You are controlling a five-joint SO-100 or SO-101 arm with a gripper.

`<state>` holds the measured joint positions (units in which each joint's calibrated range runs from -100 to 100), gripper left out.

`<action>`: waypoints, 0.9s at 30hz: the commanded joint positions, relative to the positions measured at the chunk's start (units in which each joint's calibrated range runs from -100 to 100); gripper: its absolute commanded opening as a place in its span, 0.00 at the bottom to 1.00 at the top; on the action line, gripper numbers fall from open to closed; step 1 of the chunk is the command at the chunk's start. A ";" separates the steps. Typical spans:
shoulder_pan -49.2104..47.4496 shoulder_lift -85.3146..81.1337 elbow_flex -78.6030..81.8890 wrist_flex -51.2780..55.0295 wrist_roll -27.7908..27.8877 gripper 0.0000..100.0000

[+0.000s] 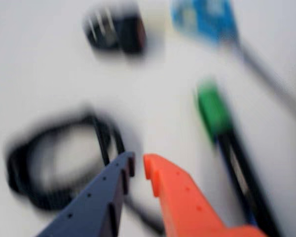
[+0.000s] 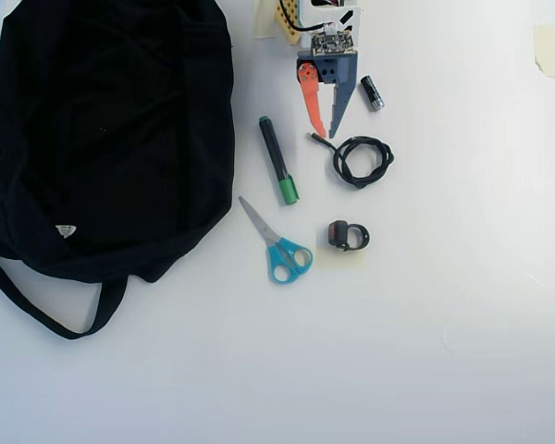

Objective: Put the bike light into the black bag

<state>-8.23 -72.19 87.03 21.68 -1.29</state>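
Note:
The bike light (image 2: 347, 236) is a tiny black block with a red face and a loop strap, lying on the white table below the coiled cable. In the blurred wrist view it lies at the top (image 1: 116, 32). The black bag (image 2: 111, 129) lies floppy at the left of the overhead view, with its strap trailing toward the bottom; it does not show in the wrist view. My gripper (image 2: 326, 134) hangs at the top centre with its orange and blue fingers pointing at the table. In the wrist view the gripper (image 1: 138, 165) holds nothing and has only a narrow gap between its tips.
A coiled black cable (image 2: 361, 159) lies just right of the fingertips and also shows in the wrist view (image 1: 54, 163). A green-capped marker (image 2: 278, 159), blue-handled scissors (image 2: 277, 245) and a small black cylinder (image 2: 372, 92) lie nearby.

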 commanded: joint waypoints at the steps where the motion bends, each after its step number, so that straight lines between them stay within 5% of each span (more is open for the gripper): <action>1: -0.82 11.36 -9.94 -14.62 -0.02 0.03; 15: 1.80 58.33 -65.11 -17.12 0.72 0.03; 27: 2.25 75.76 -87.93 -14.62 0.67 0.03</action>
<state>-6.10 3.28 4.80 6.23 -0.85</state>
